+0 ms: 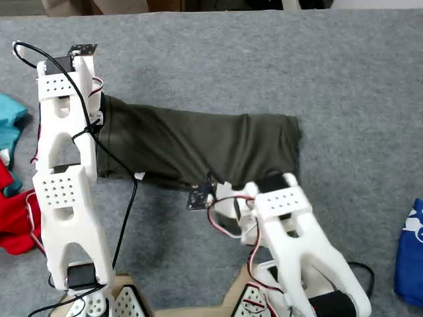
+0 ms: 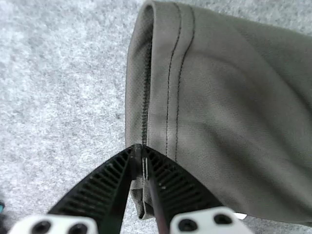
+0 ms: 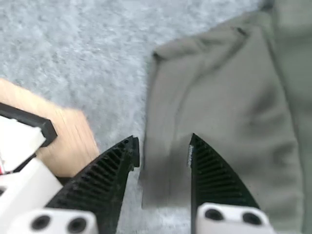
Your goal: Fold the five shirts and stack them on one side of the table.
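Two-handed at the olive shirt [image 1: 198, 145], lying as a long folded band across the middle of the counter [image 1: 330, 66]. Pinching its stitched hem with the left hand [image 2: 140, 158], clamped tight on the fabric at the band's left end (hem seams running straight away from the tips). Straddling the near edge with the right hand [image 3: 163, 148], part open, one finger over the cloth and the other by bare counter. Sitting off to the sides: a teal shirt [image 1: 10, 125] and a red shirt [image 1: 13, 224] bunched at the left edge, a blue shirt [image 1: 410, 254] at the right edge, all apart from the olive shirt.
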`<move>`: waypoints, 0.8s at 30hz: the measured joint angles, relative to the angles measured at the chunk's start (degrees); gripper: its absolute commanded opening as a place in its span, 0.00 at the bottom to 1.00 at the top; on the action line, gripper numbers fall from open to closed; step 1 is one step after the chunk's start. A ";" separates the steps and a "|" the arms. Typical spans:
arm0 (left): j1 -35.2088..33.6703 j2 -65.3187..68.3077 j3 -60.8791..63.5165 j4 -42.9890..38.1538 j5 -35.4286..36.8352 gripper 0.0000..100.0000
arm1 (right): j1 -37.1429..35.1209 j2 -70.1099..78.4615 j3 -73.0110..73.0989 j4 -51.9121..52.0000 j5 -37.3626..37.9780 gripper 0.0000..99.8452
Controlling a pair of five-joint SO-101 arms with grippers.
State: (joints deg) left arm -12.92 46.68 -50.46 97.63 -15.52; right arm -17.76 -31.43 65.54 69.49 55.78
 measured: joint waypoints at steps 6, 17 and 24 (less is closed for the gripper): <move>0.00 0.00 0.00 0.00 0.00 0.02 | -0.26 -1.32 5.19 -6.24 0.00 0.21; 0.00 0.00 0.00 0.00 0.00 0.02 | -0.53 -1.49 7.21 -8.97 0.00 0.19; 0.00 0.00 0.00 0.00 0.00 0.02 | -0.18 5.10 3.25 -10.64 -0.18 0.04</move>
State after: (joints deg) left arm -12.92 46.68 -50.46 97.63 -15.52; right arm -17.93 -26.33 68.79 58.86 55.60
